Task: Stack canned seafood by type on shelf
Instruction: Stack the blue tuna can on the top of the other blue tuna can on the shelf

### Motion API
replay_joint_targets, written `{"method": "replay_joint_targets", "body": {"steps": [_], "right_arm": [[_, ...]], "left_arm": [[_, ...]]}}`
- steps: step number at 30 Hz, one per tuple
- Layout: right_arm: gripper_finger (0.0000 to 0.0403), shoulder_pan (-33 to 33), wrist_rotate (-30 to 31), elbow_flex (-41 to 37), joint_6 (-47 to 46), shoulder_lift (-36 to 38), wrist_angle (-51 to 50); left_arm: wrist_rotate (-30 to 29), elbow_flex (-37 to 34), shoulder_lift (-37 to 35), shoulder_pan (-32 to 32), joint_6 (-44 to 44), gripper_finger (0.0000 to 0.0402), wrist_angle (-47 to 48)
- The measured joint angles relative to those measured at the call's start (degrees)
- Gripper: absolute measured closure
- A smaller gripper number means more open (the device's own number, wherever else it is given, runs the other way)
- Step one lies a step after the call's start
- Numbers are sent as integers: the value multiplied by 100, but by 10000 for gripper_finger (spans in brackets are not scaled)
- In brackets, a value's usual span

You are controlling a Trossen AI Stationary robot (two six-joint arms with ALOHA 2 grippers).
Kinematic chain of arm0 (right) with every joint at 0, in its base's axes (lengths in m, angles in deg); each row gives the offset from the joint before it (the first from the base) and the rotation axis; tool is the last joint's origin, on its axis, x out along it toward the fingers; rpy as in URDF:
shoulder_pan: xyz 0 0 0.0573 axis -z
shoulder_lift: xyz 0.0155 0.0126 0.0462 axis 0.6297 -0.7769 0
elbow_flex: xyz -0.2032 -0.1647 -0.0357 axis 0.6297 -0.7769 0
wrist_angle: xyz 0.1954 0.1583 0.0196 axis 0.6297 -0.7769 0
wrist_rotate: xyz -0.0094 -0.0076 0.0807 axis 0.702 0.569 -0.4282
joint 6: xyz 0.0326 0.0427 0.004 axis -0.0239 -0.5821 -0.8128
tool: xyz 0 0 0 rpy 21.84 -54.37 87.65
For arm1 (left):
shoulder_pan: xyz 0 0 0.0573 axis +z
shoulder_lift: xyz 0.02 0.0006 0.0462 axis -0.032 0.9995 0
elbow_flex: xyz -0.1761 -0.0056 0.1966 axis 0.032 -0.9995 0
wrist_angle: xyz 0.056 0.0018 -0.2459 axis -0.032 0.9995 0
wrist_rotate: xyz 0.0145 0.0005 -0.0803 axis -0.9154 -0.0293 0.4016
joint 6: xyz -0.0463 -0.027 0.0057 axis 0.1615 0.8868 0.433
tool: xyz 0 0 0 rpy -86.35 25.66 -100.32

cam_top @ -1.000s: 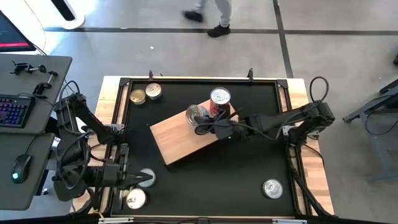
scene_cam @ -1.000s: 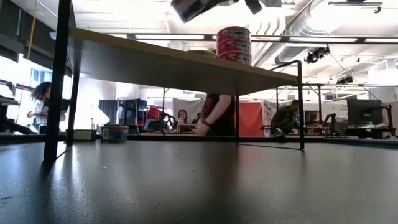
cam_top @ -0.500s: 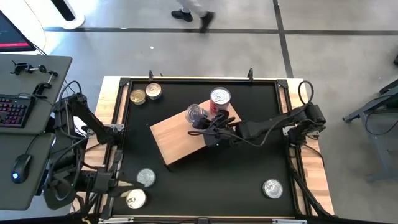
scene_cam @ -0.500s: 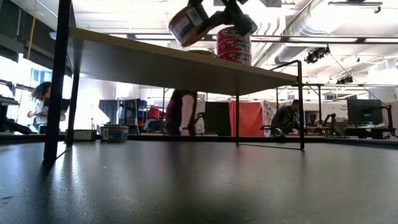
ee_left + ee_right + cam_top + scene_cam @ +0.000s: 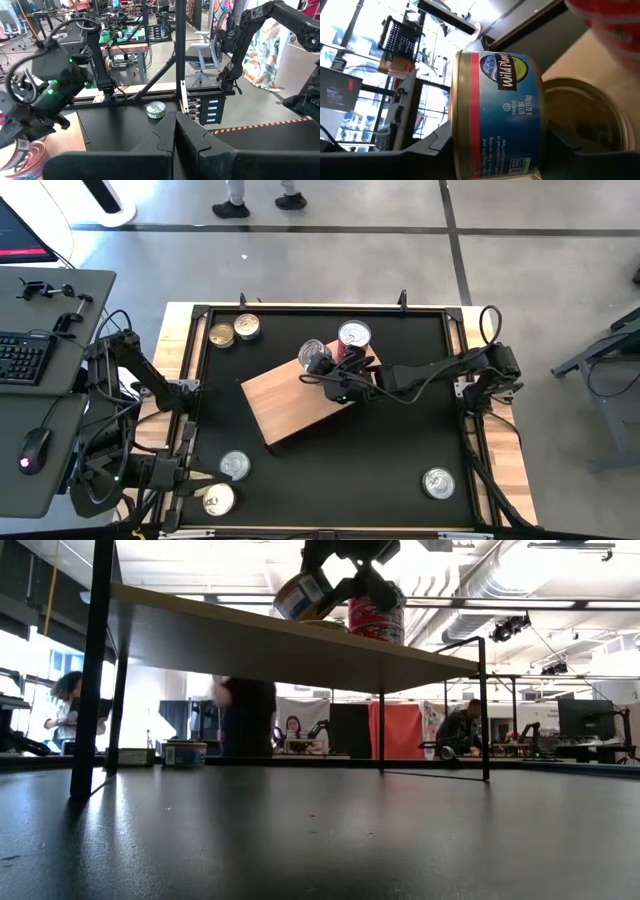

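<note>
Tin (image 5: 315,357) now lower, nr shelf (image 5: 285,405).

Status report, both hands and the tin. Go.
Right hand grips blue tin, tilted above shelf. Stack of red tins close beside. Left hand shut, parked at table's left edge.

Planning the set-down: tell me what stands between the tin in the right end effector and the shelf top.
The right end effector holds a blue-labelled tin tilted over the shelf. A flat tin already lies on the board below it, and the red-labelled tins stand alongside.
</note>
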Motion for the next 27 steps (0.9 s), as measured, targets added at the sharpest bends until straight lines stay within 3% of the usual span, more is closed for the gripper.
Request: {"method": "replay_joint_targets", "body": {"steps": [22,27], "right_arm": [[213,-16,-4,1,-33,-90,-103],[188,-16,41,2,-25,-90,-122]], "left_arm": [[-4,0,-2,1,47,401,41],[-4,0,-2,3,46,402,42]]}}
